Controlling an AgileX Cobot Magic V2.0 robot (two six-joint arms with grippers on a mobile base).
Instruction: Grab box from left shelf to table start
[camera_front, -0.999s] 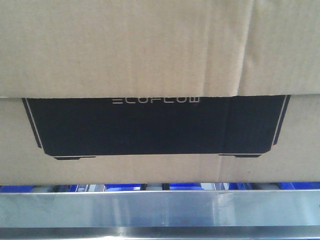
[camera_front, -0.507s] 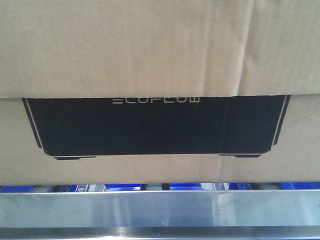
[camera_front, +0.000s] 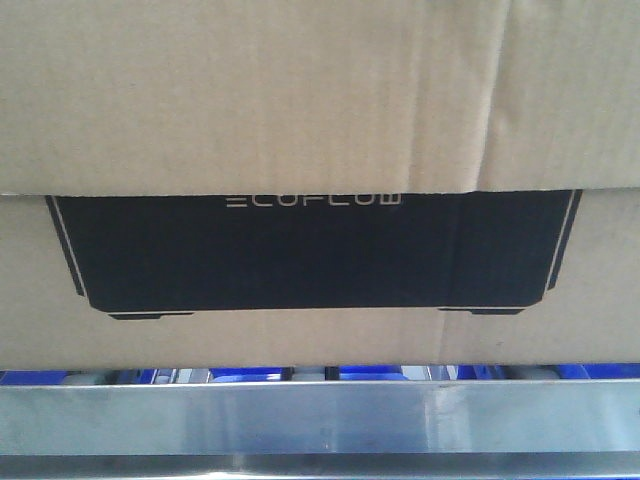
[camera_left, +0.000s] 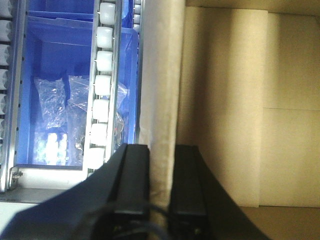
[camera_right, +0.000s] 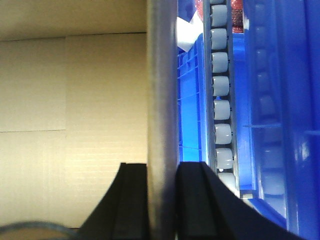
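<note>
Box (camera_front: 300, 100) walls clamped in left gripper (camera_left: 161, 172) and right gripper (camera_right: 162, 187) jaws, clear bags (camera_left: 52, 95) in blue bin (camera_left: 60, 47) seen only from left wrist

The box (camera_front: 300, 100) runs past the front view's top and both sides, hiding most of the shelf (camera_front: 320, 415) above its steel rail. Clear bags (camera_left: 50, 97) in the blue bin (camera_left: 60, 50) are too blurred to identify.

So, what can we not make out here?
Front view: the box overfills the frame; its top and sides are cut off.
Left wrist view: bagged items in the blue bin are blurred, partly behind the roller track.
Right wrist view: the right gripper has its body cut off below.
Nowhere: the table.
</note>
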